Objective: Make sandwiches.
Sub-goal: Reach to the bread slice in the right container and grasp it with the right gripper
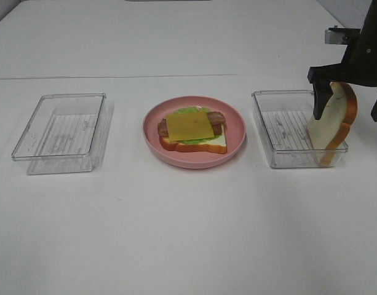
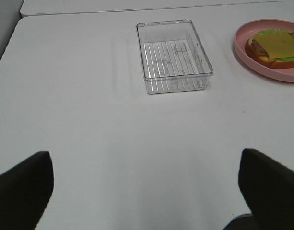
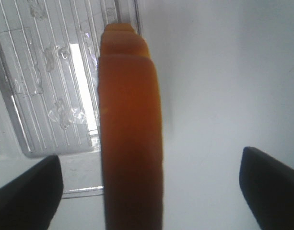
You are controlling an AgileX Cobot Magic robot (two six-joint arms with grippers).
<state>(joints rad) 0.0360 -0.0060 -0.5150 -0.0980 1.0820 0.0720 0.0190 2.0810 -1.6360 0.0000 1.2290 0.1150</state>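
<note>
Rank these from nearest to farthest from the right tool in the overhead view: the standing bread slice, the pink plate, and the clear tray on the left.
1. Standing bread slice, right between the fingers of the right tool, leaning in the right-hand tray.
2. Pink plate, in the middle, holding the open sandwich.
3. Left clear tray, on the far left side.

Both tools point(image 2: 147, 191) point(image 3: 151, 191) wide apart

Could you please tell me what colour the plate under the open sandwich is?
The plate is pink, clearest in the exterior high view.
</note>
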